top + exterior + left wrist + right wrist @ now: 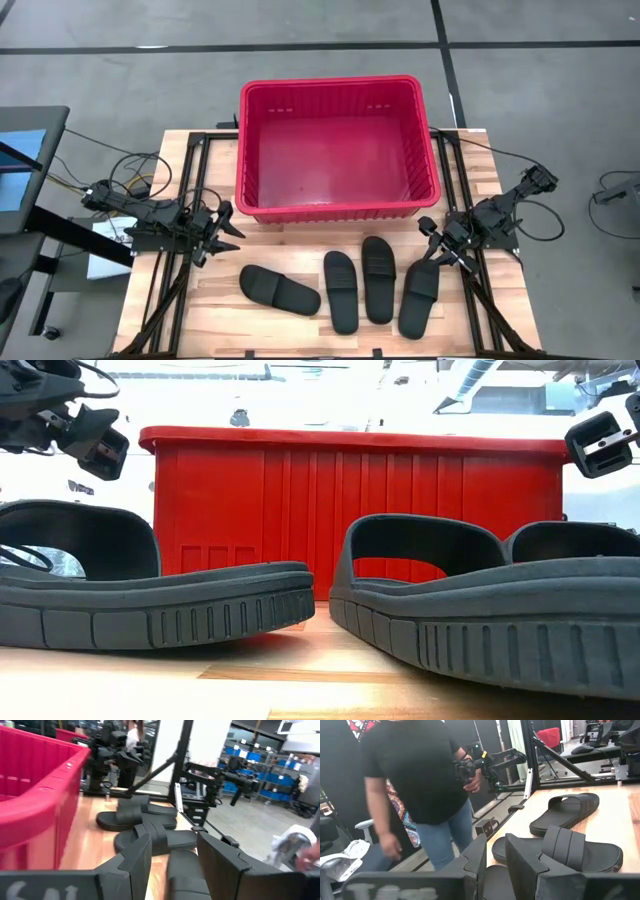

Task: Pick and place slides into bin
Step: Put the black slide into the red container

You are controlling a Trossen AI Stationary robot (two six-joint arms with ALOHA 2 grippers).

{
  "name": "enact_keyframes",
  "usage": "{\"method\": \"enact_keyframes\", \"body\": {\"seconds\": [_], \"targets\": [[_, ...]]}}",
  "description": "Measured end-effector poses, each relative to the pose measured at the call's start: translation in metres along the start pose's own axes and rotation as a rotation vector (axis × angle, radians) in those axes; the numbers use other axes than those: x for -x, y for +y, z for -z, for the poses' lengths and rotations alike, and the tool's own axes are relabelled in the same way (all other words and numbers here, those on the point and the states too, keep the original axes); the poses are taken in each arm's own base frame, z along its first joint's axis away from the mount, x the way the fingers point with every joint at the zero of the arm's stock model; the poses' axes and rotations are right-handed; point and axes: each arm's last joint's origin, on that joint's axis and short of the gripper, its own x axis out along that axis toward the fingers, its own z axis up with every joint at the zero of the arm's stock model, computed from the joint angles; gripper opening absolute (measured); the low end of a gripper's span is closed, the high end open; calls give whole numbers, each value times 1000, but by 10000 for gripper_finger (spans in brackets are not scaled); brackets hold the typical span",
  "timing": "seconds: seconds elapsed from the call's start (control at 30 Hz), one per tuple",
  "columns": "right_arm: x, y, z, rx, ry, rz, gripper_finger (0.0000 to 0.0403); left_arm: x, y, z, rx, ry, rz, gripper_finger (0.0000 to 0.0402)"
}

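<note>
The red bin (330,210) stands on the far middle of the table, with nothing in it that I can see. Four black slides lie sole down in a row in front of it: one slanted at the left (280,290), two in the middle (341,291) (377,278), and one at the right (420,296). My left gripper (226,232) is open, left of the bin's near corner and above the table. My right gripper (433,248) is open over the far end of the rightmost slide; the low view (600,442) shows it well above the table. Both are empty.
Black frame rails run along the table's left and right sides (170,290) (490,300). A person in a black shirt and jeans (420,795) stands at the near side of the table, holding a camera rig. Bare wood lies at the near left (200,320).
</note>
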Motion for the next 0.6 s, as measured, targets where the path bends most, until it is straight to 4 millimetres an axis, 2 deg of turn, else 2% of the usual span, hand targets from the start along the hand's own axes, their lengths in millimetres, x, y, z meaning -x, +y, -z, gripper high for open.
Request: {"method": "enact_keyframes", "body": {"seconds": [0.1, 0.23, 0.4, 0.5, 0.6], "targets": [[0, 0, 0, 0, 0, 0, 63, 0, 1, -3, 22, -36, -38, 149], [0, 0, 0, 0, 0, 0, 63, 1, 1, -5, 157, -43, -67, 149], [0, 0, 0, 0, 0, 0, 63, 1, -5, -23, 327, -64, -34, 144], [0, 0, 0, 0, 0, 0, 63, -2, -11, -37, 367, -24, -27, 132], [0, 0, 0, 0, 0, 0, 63, -5, -19, -51, 428, 114, -57, 118]]}}
